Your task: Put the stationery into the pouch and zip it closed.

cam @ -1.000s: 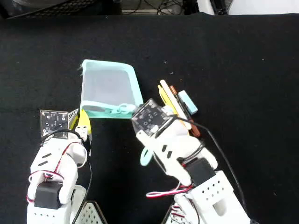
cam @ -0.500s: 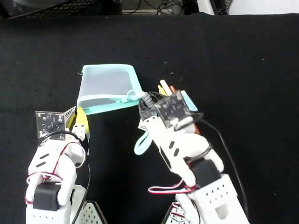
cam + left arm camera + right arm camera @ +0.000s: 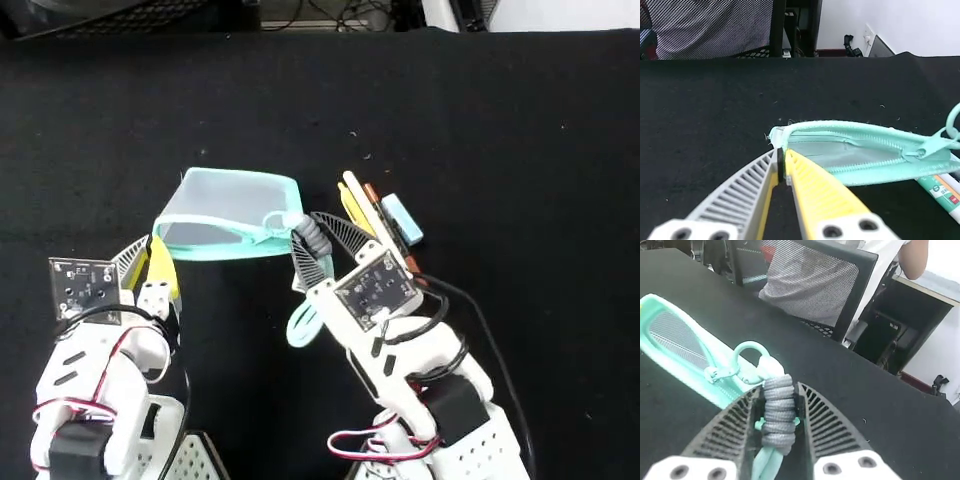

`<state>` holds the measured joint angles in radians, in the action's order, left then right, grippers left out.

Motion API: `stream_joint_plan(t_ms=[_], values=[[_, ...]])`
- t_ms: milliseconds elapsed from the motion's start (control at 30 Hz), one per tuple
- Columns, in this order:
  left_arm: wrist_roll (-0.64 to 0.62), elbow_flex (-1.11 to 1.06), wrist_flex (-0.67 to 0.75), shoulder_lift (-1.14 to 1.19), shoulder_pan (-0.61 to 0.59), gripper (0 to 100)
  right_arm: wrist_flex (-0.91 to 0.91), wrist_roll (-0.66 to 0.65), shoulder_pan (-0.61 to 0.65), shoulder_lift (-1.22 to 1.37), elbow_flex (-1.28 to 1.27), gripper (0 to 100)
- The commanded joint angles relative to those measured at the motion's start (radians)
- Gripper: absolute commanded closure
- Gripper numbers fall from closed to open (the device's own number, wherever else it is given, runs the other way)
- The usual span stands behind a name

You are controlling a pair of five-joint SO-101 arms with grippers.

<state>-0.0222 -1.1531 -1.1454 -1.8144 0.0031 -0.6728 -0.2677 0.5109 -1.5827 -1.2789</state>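
The mint mesh pouch (image 3: 235, 195) lies at mid-table with its near, zippered edge raised and gaping. My left gripper (image 3: 157, 252) is shut on the pouch's left corner (image 3: 775, 136), its yellow and grey fingers pinched together. My right gripper (image 3: 308, 238) is shut on the grey wrapped grip (image 3: 778, 407) of the pouch's strap at the right end, next to the zipper pull (image 3: 715, 374). The strap's mint loop (image 3: 303, 322) hangs below it. Several pens (image 3: 362, 208) and a light blue eraser (image 3: 402, 218) lie on the cloth just right of the pouch.
The black tablecloth (image 3: 520, 140) has free room at the back and far right. A marker (image 3: 940, 189) lies beside the pouch's right end. Chairs and desks stand beyond the table's far edge.
Both arms have risen a little. The pouch's near edge rose and its mouth opened wider. The right gripper rose with its hold on the strap at the pouch's right end.
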Motion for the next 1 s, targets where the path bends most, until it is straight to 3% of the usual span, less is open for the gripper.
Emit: stream_joint_plan(t_ms=[0, 100, 333, 633, 767, 967], values=[[0.003, -0.016, 0.035, 0.006, -0.015, 88, 0.000, -0.006, 0.009, -0.013, 0.005, 98.6], [0.002, -0.033, 0.035, 0.003, -0.015, 82, 0.000, -0.006, 0.009, -0.013, 0.004, 98.6], [0.008, -0.045, 0.040, 0.006, -0.015, 82, 0.000, -0.006, 0.009, -0.013, 0.004, 98.6], [0.003, -0.148, 0.155, 0.005, -0.022, 83, -0.006, -0.006, 0.009, -0.013, 0.001, 98.6], [0.008, -0.104, 0.124, -0.002, -0.016, 96, 0.000, -0.006, 0.005, -0.018, -0.016, 98.6], [0.002, -0.053, 0.097, -0.003, -0.024, 97, 0.000, -0.006, -0.026, -0.022, -0.010, 98.6]])
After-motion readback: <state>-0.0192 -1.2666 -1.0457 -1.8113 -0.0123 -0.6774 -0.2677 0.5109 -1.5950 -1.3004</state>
